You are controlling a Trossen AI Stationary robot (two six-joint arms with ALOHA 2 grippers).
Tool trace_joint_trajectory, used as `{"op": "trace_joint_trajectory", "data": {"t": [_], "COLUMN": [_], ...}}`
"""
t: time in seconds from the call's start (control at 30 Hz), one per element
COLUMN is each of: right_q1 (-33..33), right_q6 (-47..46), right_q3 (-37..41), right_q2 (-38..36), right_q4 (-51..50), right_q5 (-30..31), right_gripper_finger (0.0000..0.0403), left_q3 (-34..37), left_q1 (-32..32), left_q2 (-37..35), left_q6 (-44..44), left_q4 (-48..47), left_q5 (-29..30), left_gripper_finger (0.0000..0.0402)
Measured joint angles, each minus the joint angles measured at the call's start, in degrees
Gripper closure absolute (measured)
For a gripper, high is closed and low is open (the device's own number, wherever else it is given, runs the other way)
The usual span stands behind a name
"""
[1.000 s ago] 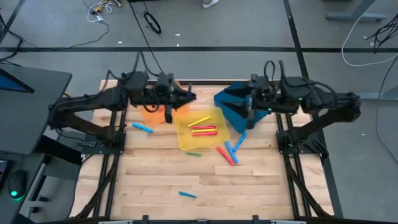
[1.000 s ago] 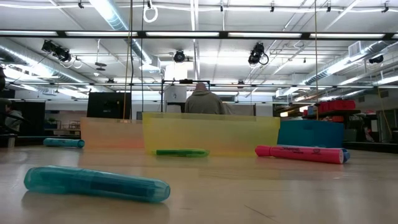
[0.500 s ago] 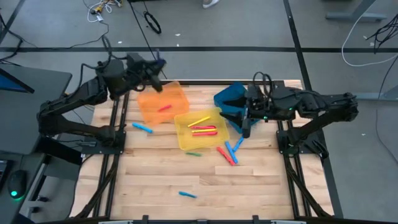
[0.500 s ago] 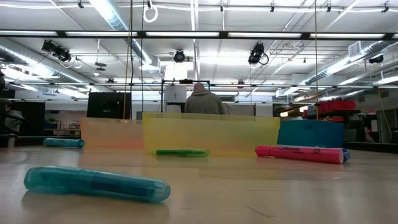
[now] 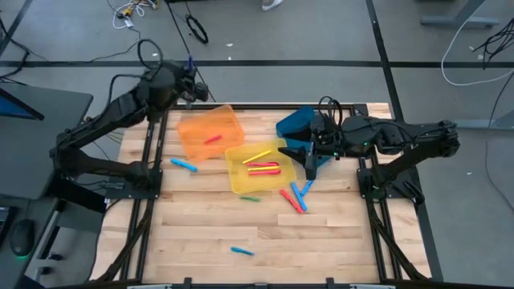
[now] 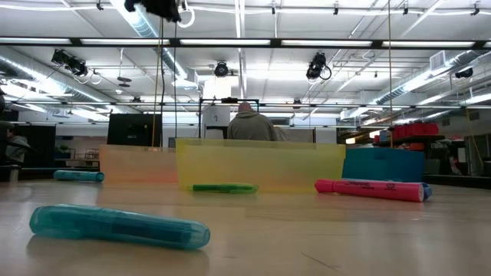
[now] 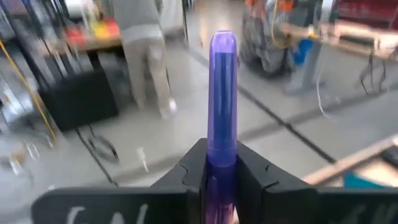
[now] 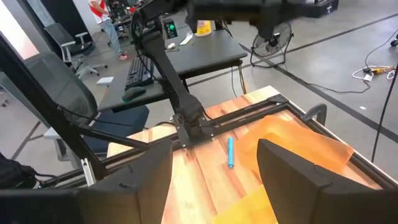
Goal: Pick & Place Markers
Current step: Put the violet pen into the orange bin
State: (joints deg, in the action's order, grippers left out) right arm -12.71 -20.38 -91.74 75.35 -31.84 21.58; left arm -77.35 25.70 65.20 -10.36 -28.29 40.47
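While overhead blurs it, left claw (image 7: 221,177) pinches a purple marker (image 7: 222,99) — right claw (image 8: 214,168) spread.

Wooden table (image 5: 321,241) bears bins (image 5: 210,132) and markers (image 5: 242,251).

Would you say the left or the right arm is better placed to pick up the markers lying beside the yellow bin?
The right. Its open right gripper hovers beside the loose markers near the yellow bin, while the left gripper, raised past the table's far edge, already clamps a purple marker.

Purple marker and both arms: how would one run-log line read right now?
left end effector: shut on purple marker, raised | right end effector: open, empty, beside yellow bin
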Motion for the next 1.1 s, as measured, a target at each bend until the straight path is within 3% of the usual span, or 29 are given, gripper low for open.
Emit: {"op": "trace_joint_trajectory", "data": {"t": [0.17,0.43,0.63,0.77,0.9,1.1], "right_q1": [0.0,0.0,0.0,0.0,0.0,0.0], "right_q6": [0.0,0.0,0.0,0.0,0.1,0.1], "right_q3": [0.0,0.0,0.0,0.0,0.0,0.0], "right_q2": [0.0,0.0,0.0,0.1,0.3,0.5], "right_q4": [0.3,0.3,0.2,0.2,0.2,0.2], "right_q5": [0.0,0.0,0.0,0.0,0.0,0.0], "right_gripper_finger": [0.0167,0.0167,0.0167,0.0167,0.0167,0.0167], "left_q3": [0.0,0.1,0.1,0.1,0.1,0.1], "left_q1": [8.5,15.2,16.4,16.1,16.1,16.1], "left_q2": [2.7,12.6,21.1,26.8,31.7,36.0], "left_q6": [-5.7,-2.3,4.1,7.7,8.1,7.8], "left_q4": [-11.5,-22.9,-29.5,-33.1,-33.0,-30.5], "left_q5": [-14.5,-29.2,-33.2,-33.8,-33.8,-35.1], "left_gripper_finger": [0.0357,0.0332,0.0355,0.0349,0.0339,0.0356]}}
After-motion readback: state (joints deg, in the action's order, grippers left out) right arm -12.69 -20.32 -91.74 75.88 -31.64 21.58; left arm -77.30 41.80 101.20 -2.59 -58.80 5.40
